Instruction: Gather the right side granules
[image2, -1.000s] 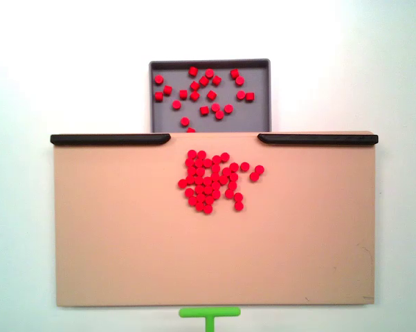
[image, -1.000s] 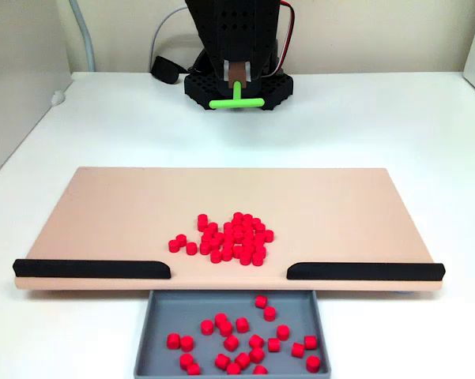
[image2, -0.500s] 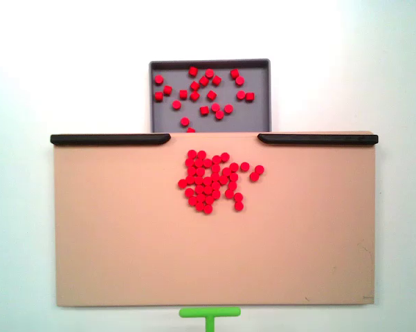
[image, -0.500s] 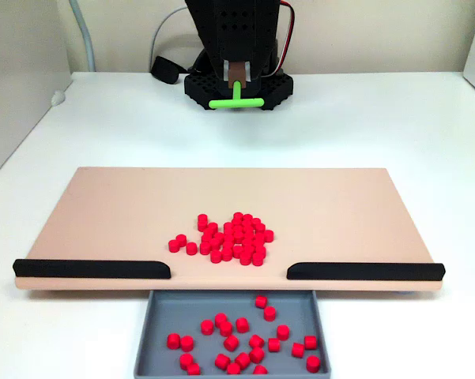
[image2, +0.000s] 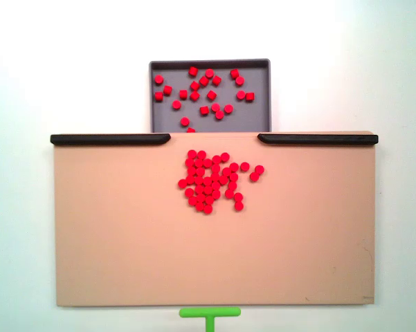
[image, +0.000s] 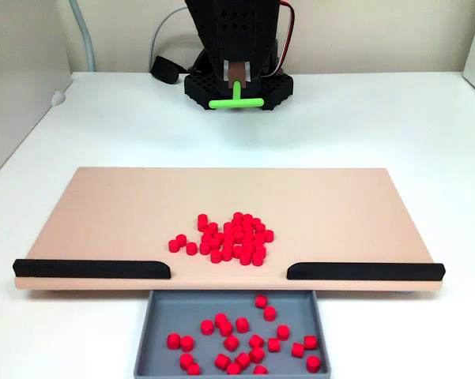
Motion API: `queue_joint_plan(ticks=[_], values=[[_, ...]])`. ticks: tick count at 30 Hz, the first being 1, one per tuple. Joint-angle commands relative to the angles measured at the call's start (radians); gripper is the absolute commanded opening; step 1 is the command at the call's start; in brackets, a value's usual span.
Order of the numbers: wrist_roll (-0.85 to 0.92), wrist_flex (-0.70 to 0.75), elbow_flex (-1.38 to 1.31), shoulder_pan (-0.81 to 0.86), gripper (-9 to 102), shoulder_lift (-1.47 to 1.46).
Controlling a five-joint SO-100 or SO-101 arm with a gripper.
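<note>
a: where are the granules [image: 229, 238] rn?

b: one tight clump mid-board on the tan board [image: 111, 205], well out in front of the gripper [image: 236, 85], roughly in line w/ it. in the top-down fixed view the clump [image2: 211, 181] sits just short of the gap btwn the two black rails, a couple of strays trailing off its right side there.

a: and the rest?

b: second lot of granules [image: 241, 335] lies loose in the grey tray [image: 146, 332], past the board's far edge from the gripper, right under the gap. spread out, not piled.

a: rails?

b: left rail [image: 91, 268] and right rail [image: 365, 271] along the board edge farthest from the gripper, opening in the middle, tray tucked against it.

a: gripper state?

b: clamped on the stem of the green t-shaped pusher [image: 236, 101], crossbar pointing toward the board. it's back by the arm's black base [image: 201, 85], off the board, well apart from the clump. top-down view catches the pusher [image2: 209, 313] just off the board's near edge, not touching the board.

a: anything else on the tabletop [image: 379, 126]?

b: white tabletop, cables behind the base.
</note>
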State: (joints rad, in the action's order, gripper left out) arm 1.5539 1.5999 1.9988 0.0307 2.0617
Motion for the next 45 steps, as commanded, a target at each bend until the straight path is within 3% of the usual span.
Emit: queue_joint_plan(ticks=[1, 45], values=[[-0.009, -0.006, -0.032, -0.011, 0, 0.012], [0.058, -0.002, -0.020, -0.012, 0, -0.028]])
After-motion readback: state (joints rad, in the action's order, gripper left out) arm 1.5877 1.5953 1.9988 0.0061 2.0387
